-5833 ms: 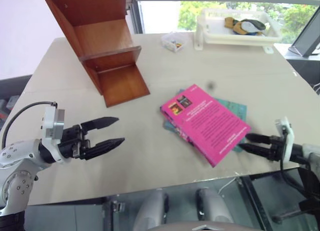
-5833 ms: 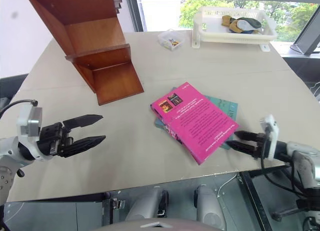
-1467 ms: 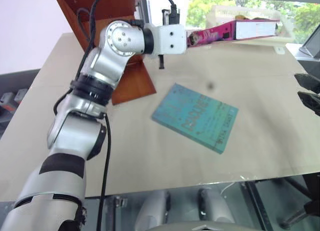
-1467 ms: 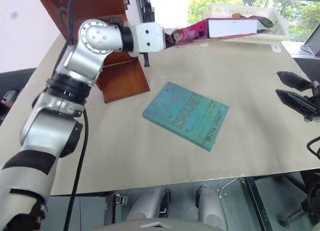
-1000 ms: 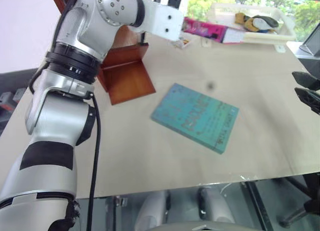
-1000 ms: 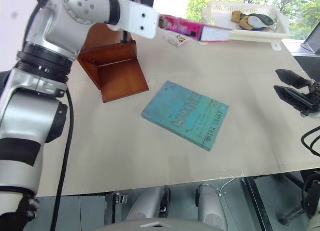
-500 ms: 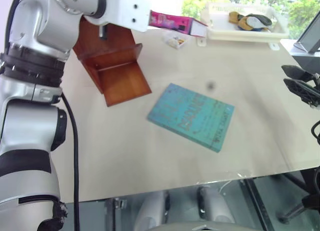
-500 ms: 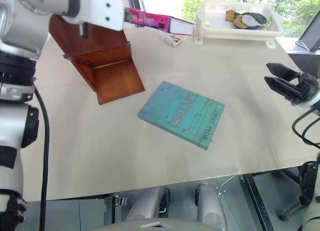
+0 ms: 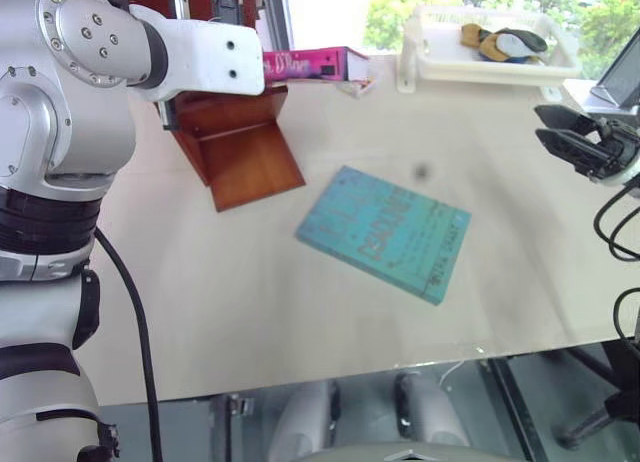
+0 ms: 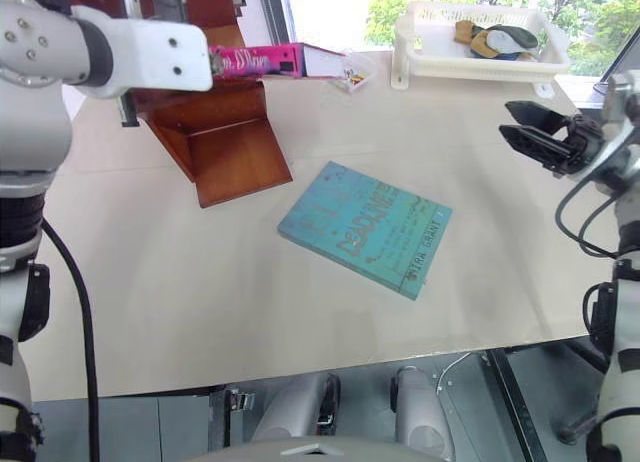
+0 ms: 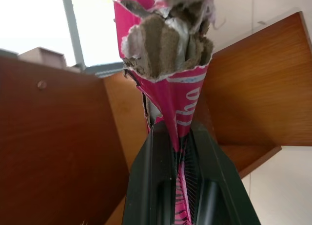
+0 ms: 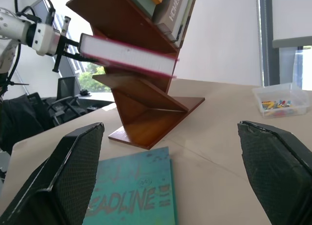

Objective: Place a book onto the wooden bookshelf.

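Two grippers are showing, and only the left gripper is working: its fingers are clamped tight on a torn end of the pink book, which is sticking out flat ahead of it, in the air beside the shelf. The right gripper is standing with its jaws spread and nothing between them, well off to the far side of the teal book lying on the table.

To do this well, I judge the left arm should be lining the book's free edge up with an open bay, then sliding it in before letting go, since a thin paperback pinched at one end may be sagging.

Hard to make out: the left fingertips behind the pink cover, and which bay is meant.
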`<action>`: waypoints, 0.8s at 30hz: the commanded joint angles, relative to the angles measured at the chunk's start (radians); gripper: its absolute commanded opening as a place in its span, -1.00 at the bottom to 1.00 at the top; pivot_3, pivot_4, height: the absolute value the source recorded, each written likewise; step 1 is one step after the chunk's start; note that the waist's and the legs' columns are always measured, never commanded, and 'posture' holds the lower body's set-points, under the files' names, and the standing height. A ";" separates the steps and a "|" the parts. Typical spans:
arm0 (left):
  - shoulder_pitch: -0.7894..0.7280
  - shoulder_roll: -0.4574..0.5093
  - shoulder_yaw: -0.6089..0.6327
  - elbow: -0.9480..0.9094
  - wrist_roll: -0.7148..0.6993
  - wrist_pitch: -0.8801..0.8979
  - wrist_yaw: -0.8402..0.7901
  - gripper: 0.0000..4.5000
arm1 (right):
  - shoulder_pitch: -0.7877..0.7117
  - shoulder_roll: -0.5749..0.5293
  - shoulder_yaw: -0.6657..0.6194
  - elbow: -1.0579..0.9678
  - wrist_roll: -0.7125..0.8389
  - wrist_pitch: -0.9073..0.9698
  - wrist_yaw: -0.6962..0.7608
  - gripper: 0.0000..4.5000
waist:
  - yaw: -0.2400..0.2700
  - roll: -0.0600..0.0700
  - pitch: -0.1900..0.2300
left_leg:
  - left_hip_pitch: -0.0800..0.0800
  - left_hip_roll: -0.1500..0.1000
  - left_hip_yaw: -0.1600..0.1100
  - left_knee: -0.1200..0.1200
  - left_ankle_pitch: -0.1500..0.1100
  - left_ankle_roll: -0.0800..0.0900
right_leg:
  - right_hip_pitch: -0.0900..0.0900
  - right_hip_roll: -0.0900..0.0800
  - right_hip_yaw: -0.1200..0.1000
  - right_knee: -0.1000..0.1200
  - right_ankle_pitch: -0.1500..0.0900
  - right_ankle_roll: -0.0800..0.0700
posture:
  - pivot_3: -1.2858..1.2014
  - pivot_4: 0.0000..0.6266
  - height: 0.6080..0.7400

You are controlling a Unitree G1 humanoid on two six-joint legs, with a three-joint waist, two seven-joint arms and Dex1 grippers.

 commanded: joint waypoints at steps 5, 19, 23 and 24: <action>0.006 0.109 0.042 -0.121 0.099 0.142 -0.077 -0.98 | -0.122 0.030 0.018 0.090 -0.034 -0.069 0.054 1.00 | -0.012 0.000 0.000 | 0.000 0.001 0.000 -0.001 0.000 0.000 | 0.000 0.001 0.000 0.000 0.000 0.000 | 0.03 -0.52 1.00; 0.089 0.250 0.055 -0.202 0.175 0.291 -0.168 -0.98 | -0.188 0.081 0.060 0.142 -0.023 -0.008 0.054 1.00 | -0.053 0.001 0.001 | 0.000 0.002 0.001 -0.002 0.001 -0.001 | -0.003 0.003 0.002 0.002 0.000 0.000 | 0.03 -0.52 1.00; 0.086 0.260 0.045 -0.215 0.190 0.355 -0.209 -0.98 | -0.200 0.092 0.059 0.155 -0.034 -0.025 0.054 1.00 | -0.062 0.001 0.001 | 0.001 0.002 0.001 -0.002 0.001 -0.001 | -0.003 0.003 0.003 0.002 0.000 0.000 | 0.03 -0.52 1.00; 0.085 0.260 0.041 -0.219 0.194 0.371 -0.220 -0.98 | -0.203 0.094 0.060 0.159 -0.040 -0.035 0.054 1.00 | -0.064 0.001 0.001 | 0.001 0.002 0.002 -0.002 0.001 -0.001 | -0.004 0.004 0.003 0.002 0.000 0.000 | 0.03 -0.52 1.00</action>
